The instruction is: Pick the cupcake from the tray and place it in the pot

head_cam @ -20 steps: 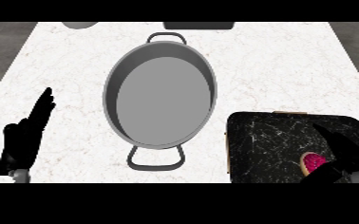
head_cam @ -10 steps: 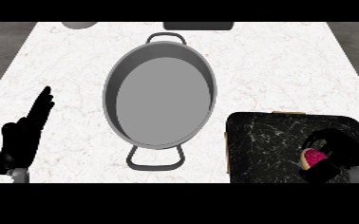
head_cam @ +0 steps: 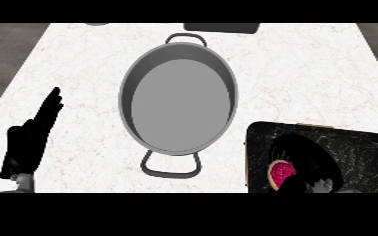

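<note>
A pink-topped cupcake (head_cam: 280, 174) is over the left part of the dark marbled tray (head_cam: 351, 147) at the lower right. My right hand (head_cam: 306, 156) arches over it with fingers curled round it, leaving its pink top in view. The grey oval pot (head_cam: 179, 105) stands mid-counter with nothing in it, one handle at the far end and one at the near end. The cupcake is to the right of the pot's near handle (head_cam: 171, 166). At the left edge, my left hand (head_cam: 31, 139) rests open with its fingers up.
A dark flat object (head_cam: 221, 27) lies at the counter's far edge behind the pot. A grey round object (head_cam: 96, 24) shows at the far left edge. White marble counter (head_cam: 81, 65) surrounds the pot.
My right hand has curled round the cupcake and moved it left across the tray toward the pot. The left hand and pot have stayed still.
</note>
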`<state>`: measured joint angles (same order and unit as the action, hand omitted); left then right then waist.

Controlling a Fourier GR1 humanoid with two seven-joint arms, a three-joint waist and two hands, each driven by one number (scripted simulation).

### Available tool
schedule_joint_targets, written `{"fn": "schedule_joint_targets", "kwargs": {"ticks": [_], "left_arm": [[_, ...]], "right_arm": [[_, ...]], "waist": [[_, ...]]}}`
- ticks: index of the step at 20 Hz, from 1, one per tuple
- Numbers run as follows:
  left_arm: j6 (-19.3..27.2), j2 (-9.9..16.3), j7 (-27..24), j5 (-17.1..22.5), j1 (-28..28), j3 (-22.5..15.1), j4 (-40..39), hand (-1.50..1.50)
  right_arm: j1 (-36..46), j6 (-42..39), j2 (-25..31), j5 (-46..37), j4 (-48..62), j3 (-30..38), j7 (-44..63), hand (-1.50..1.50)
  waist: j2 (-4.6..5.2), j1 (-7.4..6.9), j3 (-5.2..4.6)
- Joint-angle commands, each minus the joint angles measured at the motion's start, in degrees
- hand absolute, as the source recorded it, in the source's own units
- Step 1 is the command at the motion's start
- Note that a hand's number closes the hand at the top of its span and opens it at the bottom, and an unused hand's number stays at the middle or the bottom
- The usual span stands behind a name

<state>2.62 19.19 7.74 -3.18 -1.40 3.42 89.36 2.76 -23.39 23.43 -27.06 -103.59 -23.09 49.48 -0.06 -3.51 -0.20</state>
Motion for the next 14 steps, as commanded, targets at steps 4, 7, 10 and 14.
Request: {"fn": "schedule_joint_targets", "kwargs": {"ticks": [4, 7, 10, 14], "left_arm": [[-2.1, 0.1, 0.8, -0.2, 3.0, -2.1, -0.5, 0.00], [-1.1, 0.0, 1.5, -1.1, 4.0, -1.9, -2.0, 0.00], [-0.3, -0.7, 0.7, -0.6, 3.2, -1.0, -2.7, 0.00], [0.6, -0.8, 0.1, -1.8, 2.9, -1.0, -3.3, 0.00]], "right_arm": [[16.4, -3.6, -13.7, -11.5, -3.7, -25.2, -0.1, 1.50], [23.5, -2.0, -22.8, -19.3, 0.8, -32.7, 4.5, 1.50], [28.4, 5.1, -23.1, -25.1, 0.1, -39.1, 7.4, 1.50], [36.8, 10.8, -23.3, -30.8, -1.4, -39.4, 14.2, 1.50]], "waist": [[-0.19, -5.30, -0.21], [-0.28, -2.54, -0.16], [-0.66, -0.60, -0.04], [-0.86, 0.67, -0.02]]}}
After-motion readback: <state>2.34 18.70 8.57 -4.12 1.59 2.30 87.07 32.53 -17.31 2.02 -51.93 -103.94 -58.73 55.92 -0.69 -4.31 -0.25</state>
